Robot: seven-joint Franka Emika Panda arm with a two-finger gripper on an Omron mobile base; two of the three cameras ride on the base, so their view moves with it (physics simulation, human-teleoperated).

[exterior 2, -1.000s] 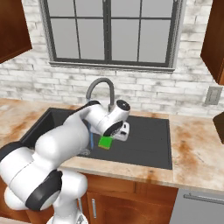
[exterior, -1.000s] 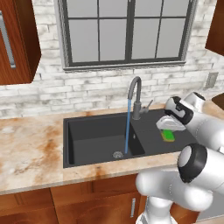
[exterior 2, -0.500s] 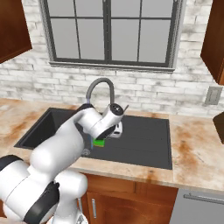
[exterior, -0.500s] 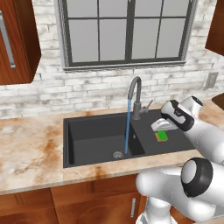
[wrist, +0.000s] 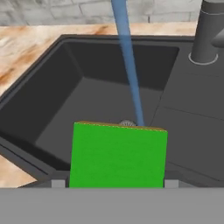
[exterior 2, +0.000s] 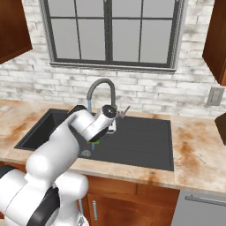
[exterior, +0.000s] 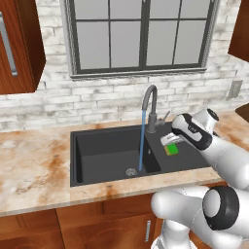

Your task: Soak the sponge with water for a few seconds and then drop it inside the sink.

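Sponge [wrist: 118, 155]: flat green block with a yellowish top edge, likely light and soft, so it should be pinched by its two opposite side edges. Gripper [exterior: 168, 142] looks clamped on it, with the fingers showing on the left and right sides of the block. It's held just right of the water [exterior: 141, 141], not touching the stream, above the drainboard edge of the sink [exterior: 97, 172].
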